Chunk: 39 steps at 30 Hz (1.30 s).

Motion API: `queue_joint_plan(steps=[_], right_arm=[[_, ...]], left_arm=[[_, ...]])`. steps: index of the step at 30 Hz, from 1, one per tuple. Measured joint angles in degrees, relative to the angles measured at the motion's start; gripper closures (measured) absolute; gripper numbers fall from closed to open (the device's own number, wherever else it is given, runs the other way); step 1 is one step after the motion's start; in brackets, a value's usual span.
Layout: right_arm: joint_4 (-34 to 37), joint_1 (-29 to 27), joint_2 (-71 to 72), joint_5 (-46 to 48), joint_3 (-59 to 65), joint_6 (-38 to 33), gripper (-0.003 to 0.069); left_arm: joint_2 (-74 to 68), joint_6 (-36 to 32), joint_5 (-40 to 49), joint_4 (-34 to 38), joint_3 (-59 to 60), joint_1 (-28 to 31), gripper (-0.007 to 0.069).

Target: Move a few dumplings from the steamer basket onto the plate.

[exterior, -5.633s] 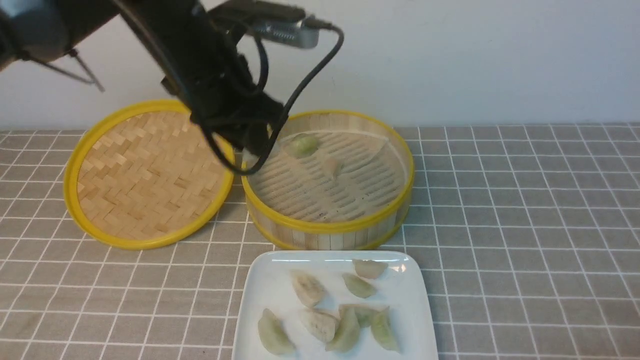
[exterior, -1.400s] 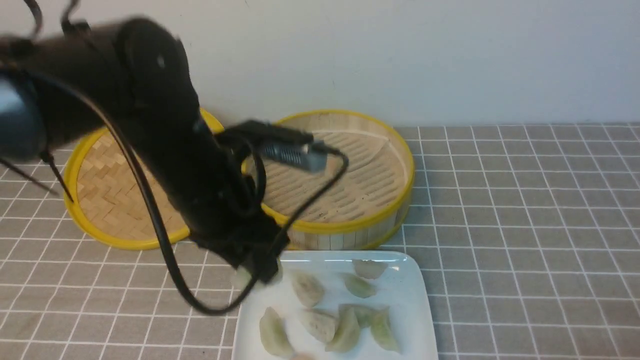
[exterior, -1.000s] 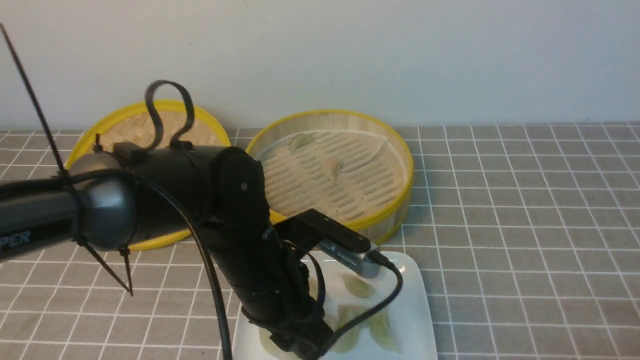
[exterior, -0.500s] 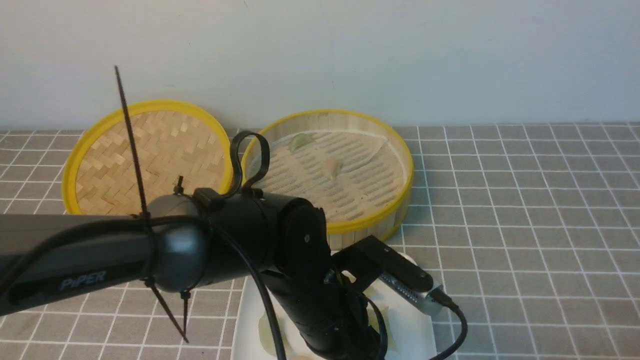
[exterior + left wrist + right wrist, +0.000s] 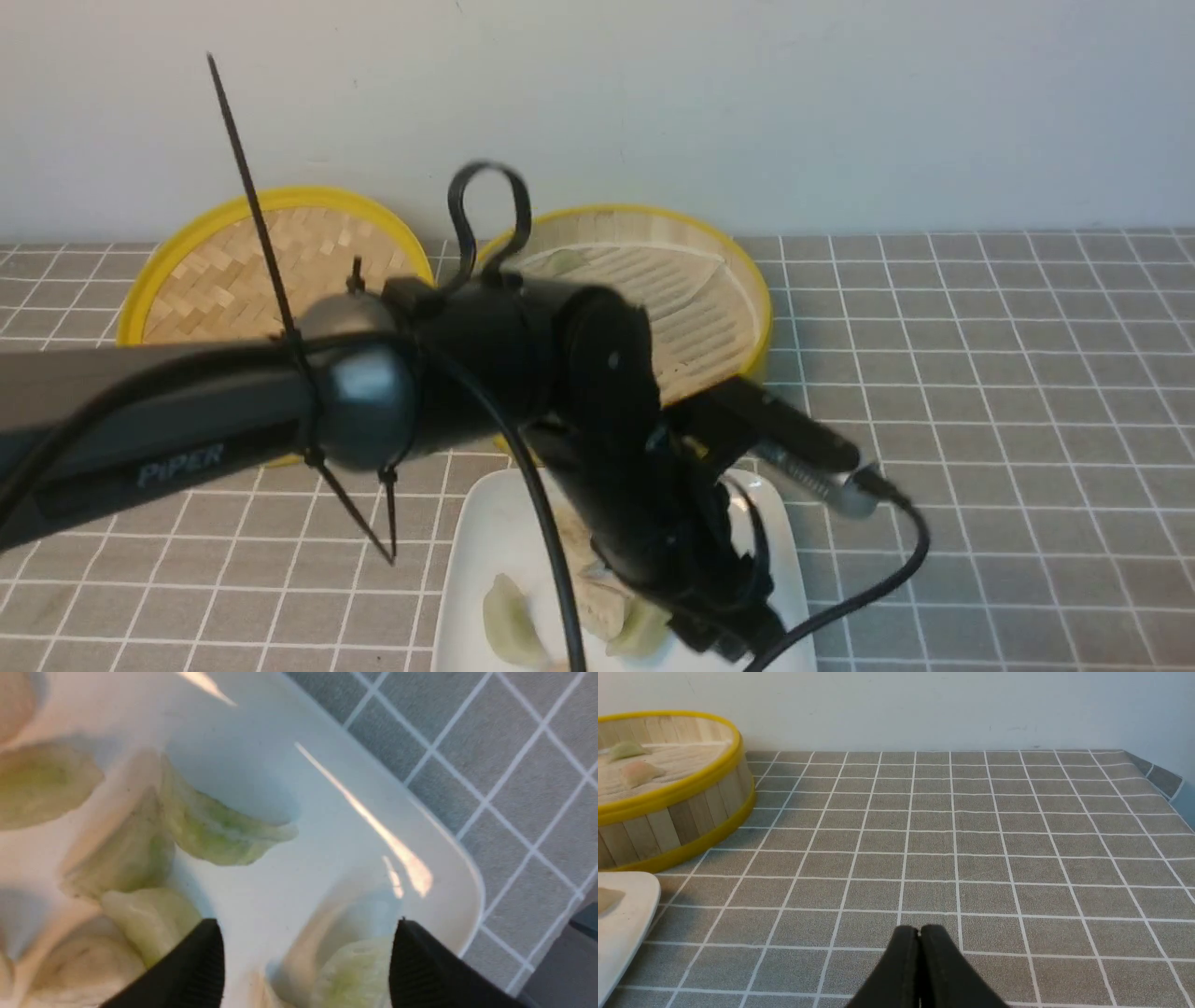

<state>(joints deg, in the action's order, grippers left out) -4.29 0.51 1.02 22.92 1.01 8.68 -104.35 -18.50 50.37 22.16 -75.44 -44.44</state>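
While the left gripper (image 5: 306, 963) hangs wide over the white plate (image 5: 420, 826), a pale green pleated dumpling (image 5: 350, 975) lies between its fingers. Two dumplings remain in the steamer basket (image 5: 682, 807): one green (image 5: 623, 750), one pinkish (image 5: 640, 771). The right gripper (image 5: 920, 938) is closed.

L gripper (image 5: 306, 947) open over plate (image 5: 448, 868), dumplings (image 5: 219, 830) beneath.

The left end effector (image 5: 306, 963) hangs over the plate (image 5: 448, 868), a dumpling (image 5: 350, 975) on the plate between its fingers and more dumplings (image 5: 215, 828) just beyond them. Behind it on the desk (image 5: 980, 373) stands the steamer basket (image 5: 719, 280), and to that basket's left the lid (image 5: 215, 271).
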Motion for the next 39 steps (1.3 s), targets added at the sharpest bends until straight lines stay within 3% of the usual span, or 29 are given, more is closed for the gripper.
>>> queue_joint_plan(steps=[1,4,8,16,25,39], right_arm=[[0.0,0.0,0.0,0.0,0.0,0.0,0.0673],[0.0,0.0,0.0,0.0,0.0,0.0,0.0673],[0.0,0.0,0.0,0.0,0.0,0.0,0.0673],[0.0,0.0,0.0,0.0,0.0,0.0,0.0673],[0.0,0.0,0.0,0.0,0.0,0.0,0.0673],[0.0,0.0,0.0,0.0,0.0,0.0,0.0673]], left_arm=[[0.4,0.4,0.6,-1.1,-1.4,0.0,0.0283],[4.0,3.6,1.4,-4.7,-3.5,0.6,0.0505],[12.6,6.4,1.5,-6.4,-3.6,4.1,0.0618],[35.8,7.1,-2.7,-6.5,3.7,13.1,0.0629],[59.1,7.1,-14.2,-5.4,23.2,15.2,0.0629],[79.6,6.5,-7.1,-6.7,27.6,15.2,0.0629]])
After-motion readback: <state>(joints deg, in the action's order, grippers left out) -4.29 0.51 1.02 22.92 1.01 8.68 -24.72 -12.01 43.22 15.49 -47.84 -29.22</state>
